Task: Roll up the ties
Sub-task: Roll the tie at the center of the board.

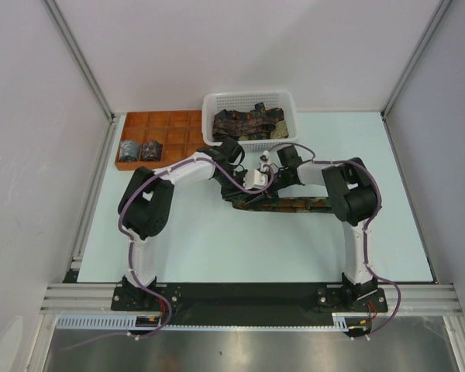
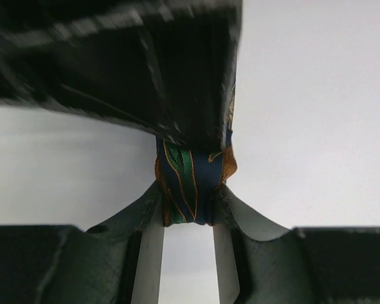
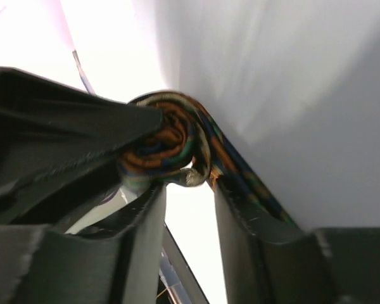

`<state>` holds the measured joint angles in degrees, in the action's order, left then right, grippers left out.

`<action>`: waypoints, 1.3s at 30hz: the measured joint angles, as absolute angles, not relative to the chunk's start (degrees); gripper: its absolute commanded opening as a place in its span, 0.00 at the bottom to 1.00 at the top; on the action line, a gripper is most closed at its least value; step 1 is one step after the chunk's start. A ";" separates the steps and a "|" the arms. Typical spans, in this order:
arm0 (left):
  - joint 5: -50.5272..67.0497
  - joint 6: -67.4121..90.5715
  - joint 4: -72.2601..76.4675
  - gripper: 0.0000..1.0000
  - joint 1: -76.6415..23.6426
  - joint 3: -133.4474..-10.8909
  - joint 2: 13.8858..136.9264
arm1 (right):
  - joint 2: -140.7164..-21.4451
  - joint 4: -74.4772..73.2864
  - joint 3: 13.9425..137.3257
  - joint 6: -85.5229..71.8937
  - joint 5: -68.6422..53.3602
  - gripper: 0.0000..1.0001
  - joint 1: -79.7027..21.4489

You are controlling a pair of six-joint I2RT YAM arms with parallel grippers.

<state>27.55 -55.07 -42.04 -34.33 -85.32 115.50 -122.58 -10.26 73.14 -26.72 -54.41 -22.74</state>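
A rolled end of a dark tie (image 2: 191,180) with green and orange motifs sits between my left gripper's (image 2: 190,197) fingertips, which press on both of its sides. Seen from the right wrist, the same roll (image 3: 168,142) lies at the tips of my right gripper (image 3: 187,185). Its jaws stand apart, and the tie's loose strip (image 3: 240,174) runs along the right finger. Both grippers, left (image 1: 248,167) and right (image 1: 270,164), meet above the table in front of the basket. The rest of this tie (image 1: 294,206) lies flat on the table below them.
A white mesh basket (image 1: 211,105) at the back holds more ties (image 1: 248,122). The orange-brown compartment tray (image 1: 170,122) at back left has two rolled ties (image 1: 139,149) in its front-left cells. Grey walls close in the table on both sides.
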 measured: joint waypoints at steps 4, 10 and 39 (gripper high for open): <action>27.03 -55.09 -42.09 0.31 -35.00 -85.62 116.51 | -120.46 -13.47 72.93 -24.36 -54.30 0.44 -20.23; 25.69 -54.98 -42.35 0.32 -36.07 -86.39 117.05 | -117.08 -12.53 71.57 -25.41 -54.33 0.44 -19.07; 27.94 -50.68 -39.35 0.84 -33.10 -84.86 116.75 | -120.88 -14.26 71.83 -20.49 -52.77 0.00 -18.02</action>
